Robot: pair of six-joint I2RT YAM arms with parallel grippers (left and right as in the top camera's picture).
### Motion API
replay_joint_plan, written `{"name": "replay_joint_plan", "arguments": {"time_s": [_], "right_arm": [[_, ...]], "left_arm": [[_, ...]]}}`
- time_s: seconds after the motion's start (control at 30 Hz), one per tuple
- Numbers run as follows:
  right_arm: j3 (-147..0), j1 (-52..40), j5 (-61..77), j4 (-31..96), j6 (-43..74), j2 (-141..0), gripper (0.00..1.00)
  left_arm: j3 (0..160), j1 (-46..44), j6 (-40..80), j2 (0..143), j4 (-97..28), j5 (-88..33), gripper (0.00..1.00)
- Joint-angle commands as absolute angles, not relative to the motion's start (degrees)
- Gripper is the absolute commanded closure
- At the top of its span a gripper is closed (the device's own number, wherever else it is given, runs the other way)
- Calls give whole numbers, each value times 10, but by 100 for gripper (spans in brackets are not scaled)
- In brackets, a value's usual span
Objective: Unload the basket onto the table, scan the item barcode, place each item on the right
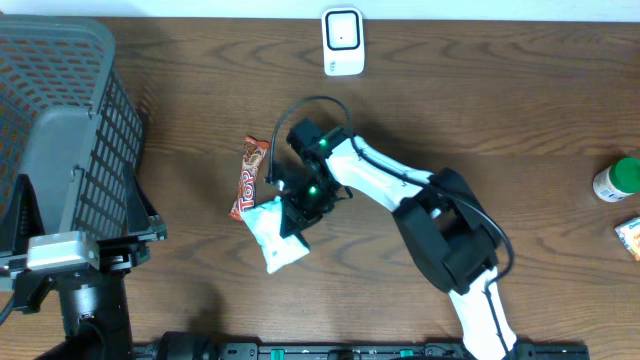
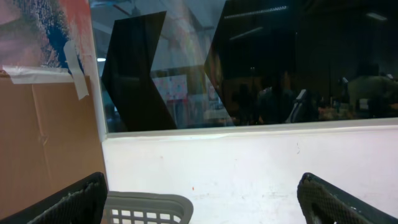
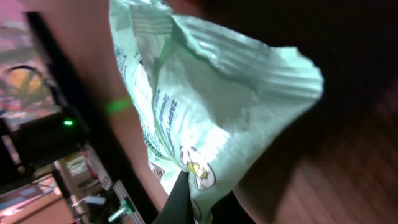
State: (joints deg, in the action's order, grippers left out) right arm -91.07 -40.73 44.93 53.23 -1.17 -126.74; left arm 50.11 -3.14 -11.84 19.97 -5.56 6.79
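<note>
**Overhead view and both wrist views: right gripper pinching a pale green packet at mid-table**

Overhead view. A brown wooden table (image 1: pixel 480 110) carries a grey mesh basket (image 1: pixel 110 110) at the left edge and a white scanner (image 1: pixel 342 40) standing at the far edge, near the middle. A red snack bar (image 1: pixel 250 175) lies left of centre, its long side running toward the near edge. The pale green packet (image 1: pixel 270 240) sits just beside the bar's near end, its upper corner touching or overlapping it; the view does not settle which. The right arm (image 1: pixel 380 180) reaches from the near right across to this spot, and the right gripper (image 1: pixel 297 208) meets the packet at its upper right edge. A green-capped bottle (image 1: pixel 618 180) and a small orange packet (image 1: pixel 630 238) lie well apart from this, at the far right edge. The left arm (image 1: pixel 75 265) stands at the near left, beside the basket.

Right wrist view. The pale green packet fills most of the frame, crinkled and tilted. The jaws are fully closed on its lower edge, with two dark fingers (image 3: pixel 179 202) visible where the film is pinched. Whether the packet is clear of the table cannot be told. No barcode is legible on the face shown.

Left wrist view. The left gripper (image 2: pixel 202 205) is spread to its widest and holds nothing; its two dark fingers (image 2: pixel 68 202) sit at the lower corners, with the basket rim between them. Behind are a white wall, a dark window (image 2: pixel 249 62) and a cardboard sheet (image 2: pixel 43 143).
</note>
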Motion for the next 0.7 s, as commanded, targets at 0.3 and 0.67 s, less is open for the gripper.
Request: {"name": "replay_joint_plan", "arguments": {"time_s": [0.3,0.67], "right_arm": [[-915,-407,550,515,-39,-1231,99],[-915,-353,535,516,24,-1167,99]], "left_arm": [[497,-29,-115,192,-55,65,2],[497,-29,-115,192,-55,65,2]]}}
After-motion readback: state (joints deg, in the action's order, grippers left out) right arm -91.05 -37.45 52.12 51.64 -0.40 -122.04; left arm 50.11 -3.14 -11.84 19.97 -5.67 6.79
